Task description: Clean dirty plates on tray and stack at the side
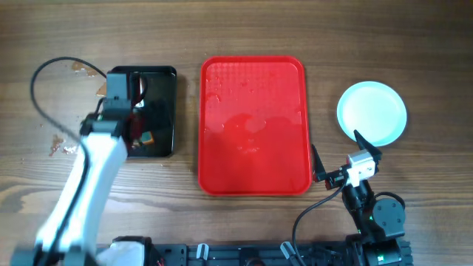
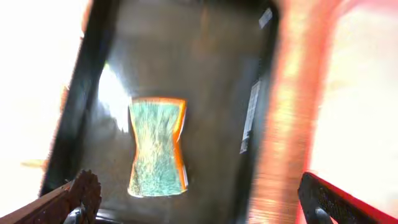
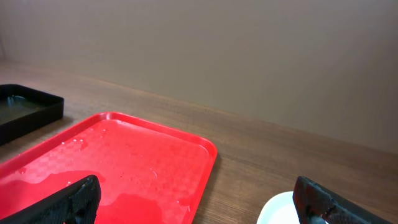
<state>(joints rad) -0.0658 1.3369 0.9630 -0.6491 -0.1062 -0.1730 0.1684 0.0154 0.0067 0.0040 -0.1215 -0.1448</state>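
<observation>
Tray is bare and wet, and your plates are stacked on the tabletop to its right. Left gripper is spread wide above the sponge, which lies free in the black tray. Right gripper is spread too, grasping nothing. Looks done

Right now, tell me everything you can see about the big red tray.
The red tray is a large rectangle with rounded corners and a raised rim, plastic by its look, with a fine checked texture. It lies flat on the wooden table, between the black tray and a pale plate, apart from both. It carries no plates, only water: scattered droplets and a shallow puddle. Only the table seems to touch it.
</observation>
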